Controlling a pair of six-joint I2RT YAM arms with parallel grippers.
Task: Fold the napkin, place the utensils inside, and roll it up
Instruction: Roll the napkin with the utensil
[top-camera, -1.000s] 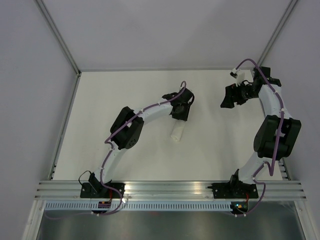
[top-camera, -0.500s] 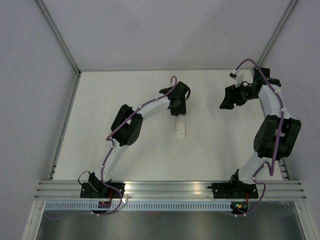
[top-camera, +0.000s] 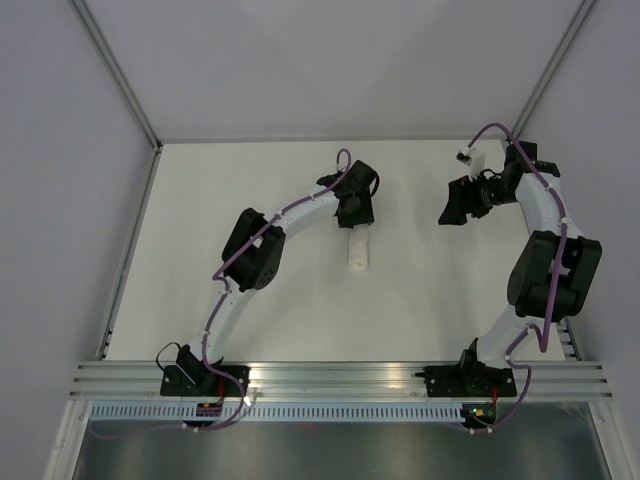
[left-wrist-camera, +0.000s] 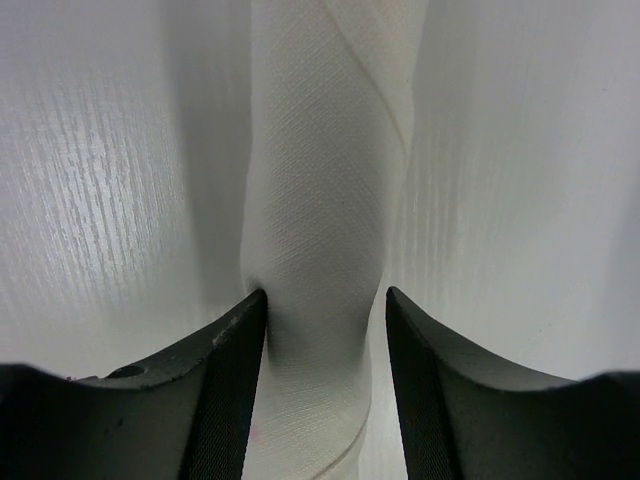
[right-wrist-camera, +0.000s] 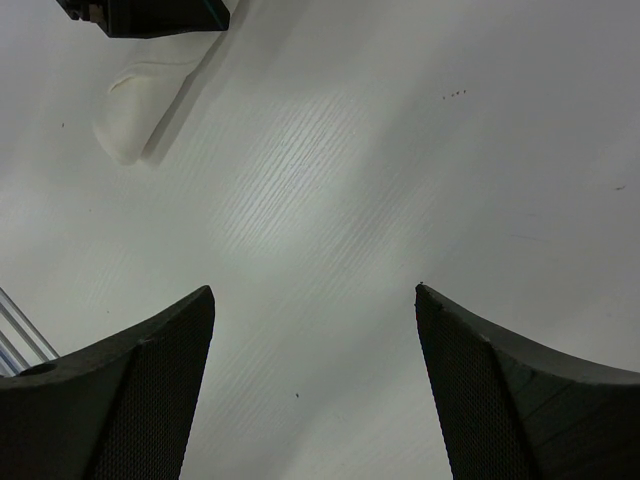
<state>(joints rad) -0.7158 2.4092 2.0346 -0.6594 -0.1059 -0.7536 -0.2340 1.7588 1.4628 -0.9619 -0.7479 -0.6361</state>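
Observation:
The napkin (top-camera: 357, 252) is rolled into a short white cylinder lying mid-table, its long axis pointing away from the arms. My left gripper (top-camera: 356, 215) sits over its far end. In the left wrist view the roll (left-wrist-camera: 325, 200) runs between the fingers of the left gripper (left-wrist-camera: 325, 292). The left finger touches the cloth and a thin gap shows at the right finger, so the jaws are open around it. My right gripper (top-camera: 450, 205) is wide open and empty at the far right, above bare table (right-wrist-camera: 315, 290). The roll also shows in the right wrist view (right-wrist-camera: 140, 110). No knife is visible.
White tabletop enclosed by grey walls with metal rails at the left and right (top-camera: 130, 250). The aluminium base rail (top-camera: 330, 378) runs along the near edge. The left gripper's body shows at the top left of the right wrist view (right-wrist-camera: 150, 15).
The left gripper swung and moved slightly farther away, and the napkin roll turned from tilted to straight and shifted a little away with it. The right gripper barely moved.

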